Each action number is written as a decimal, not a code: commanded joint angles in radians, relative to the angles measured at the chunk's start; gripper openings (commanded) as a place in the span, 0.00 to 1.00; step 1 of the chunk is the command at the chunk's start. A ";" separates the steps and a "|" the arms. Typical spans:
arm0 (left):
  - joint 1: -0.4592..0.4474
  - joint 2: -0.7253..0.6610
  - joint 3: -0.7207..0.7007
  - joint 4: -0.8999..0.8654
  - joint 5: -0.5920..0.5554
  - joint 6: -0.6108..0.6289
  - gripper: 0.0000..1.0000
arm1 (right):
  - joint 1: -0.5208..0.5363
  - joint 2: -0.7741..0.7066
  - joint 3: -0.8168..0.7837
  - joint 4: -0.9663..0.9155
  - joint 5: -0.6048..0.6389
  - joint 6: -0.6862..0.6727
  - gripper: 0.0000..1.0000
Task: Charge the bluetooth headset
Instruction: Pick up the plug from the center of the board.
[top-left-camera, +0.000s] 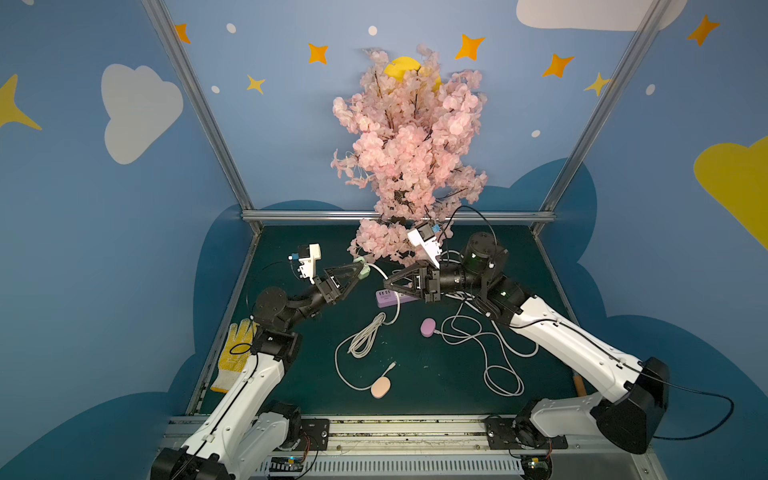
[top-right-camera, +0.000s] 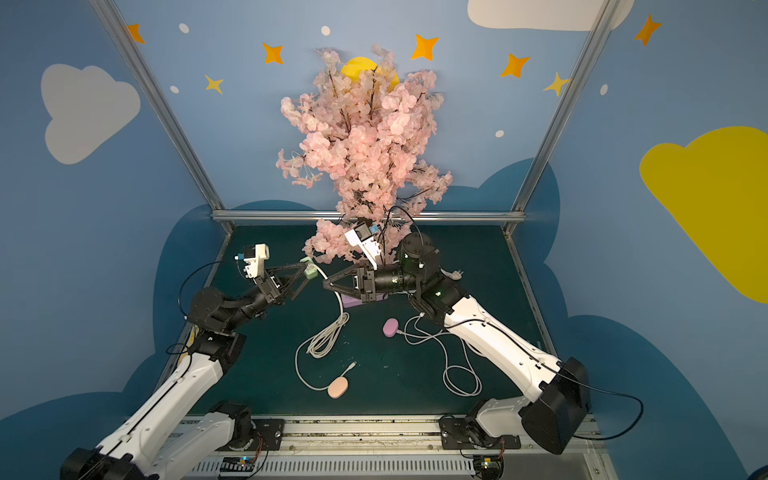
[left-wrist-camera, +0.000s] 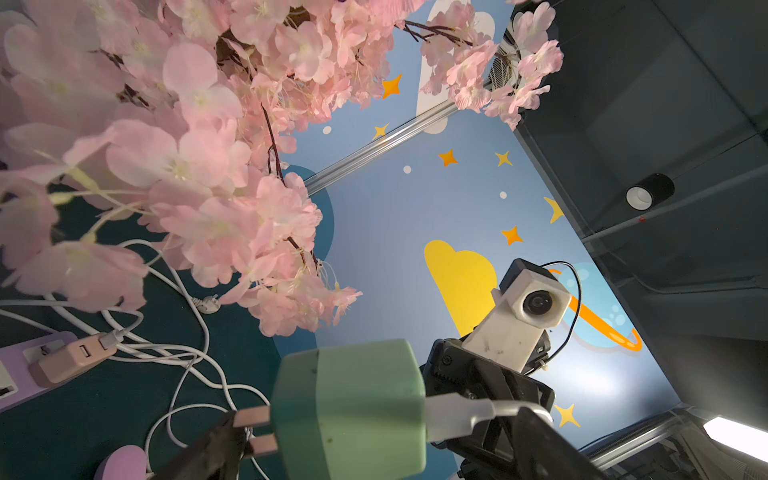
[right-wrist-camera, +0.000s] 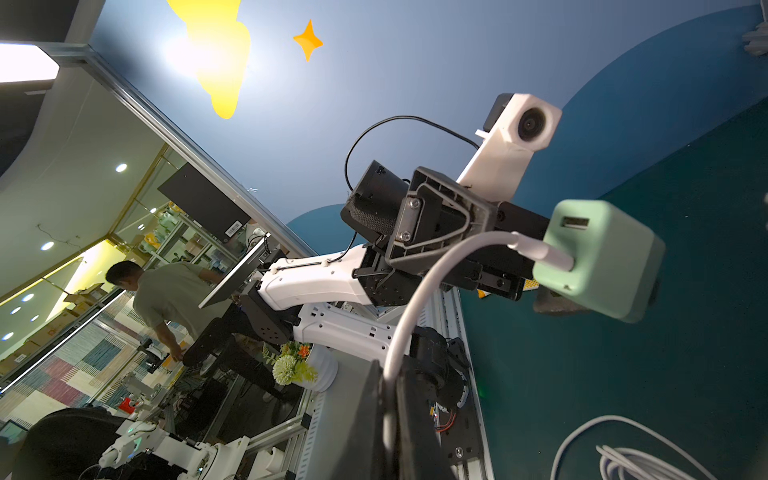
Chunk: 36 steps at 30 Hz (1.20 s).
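My left gripper is raised over the green mat and shut on a green charger adapter, whose prongs are bare. A white cable is plugged into the adapter's USB port. My right gripper faces the left one and is shut on that cable some way back from the plug. Below it lies a purple power strip with a pink adapter plugged in. Two oval bluetooth headset cases rest on the mat: a purple one and a peach one.
A pink blossom tree stands at the back centre, its branches hanging close over both grippers. Loose white cable lies bundled mid-mat and coiled at the right. A yellow glove lies on the left edge.
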 joint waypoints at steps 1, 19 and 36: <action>-0.001 0.002 0.009 0.054 0.019 0.000 1.00 | -0.009 -0.026 0.017 0.084 -0.019 0.023 0.00; 0.008 0.073 -0.016 0.219 -0.026 -0.047 1.00 | -0.027 -0.027 -0.025 0.182 -0.035 0.083 0.00; -0.049 0.141 0.011 0.348 0.002 -0.110 0.97 | -0.070 -0.013 -0.069 0.308 -0.044 0.161 0.00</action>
